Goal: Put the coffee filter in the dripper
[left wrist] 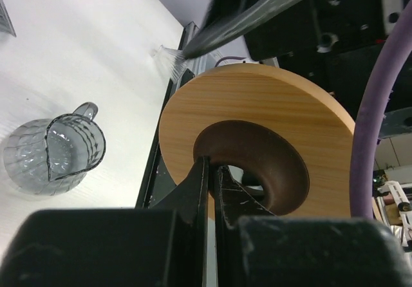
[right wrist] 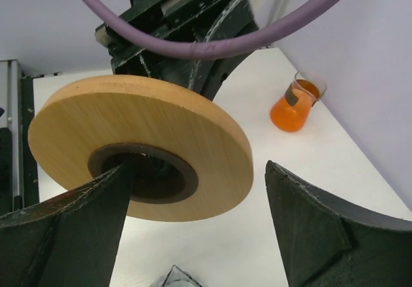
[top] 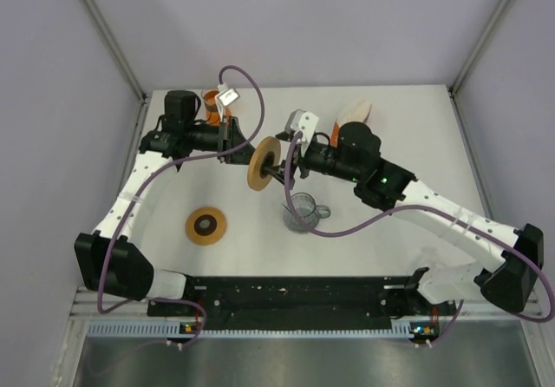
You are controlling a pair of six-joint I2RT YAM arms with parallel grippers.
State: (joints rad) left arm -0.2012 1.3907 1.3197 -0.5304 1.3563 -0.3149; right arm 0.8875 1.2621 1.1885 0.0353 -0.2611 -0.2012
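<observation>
The coffee filter point(top: 356, 109), a pale cone-like paper, lies on the table in the upper middle of the top view; the dripper point(top: 303, 212), clear ribbed glass with a small handle, stands upright just below centre. A wooden ring point(top: 263, 163) with a dark inner hole hangs on edge upper left of the dripper, its inner rim pinched by the left gripper point(left wrist: 211, 190).

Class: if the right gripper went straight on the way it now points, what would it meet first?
The round wooden ring with a dark centre hole, held by the shut left gripper. It sits right before the open right gripper, though exact depth is unclear.
</observation>
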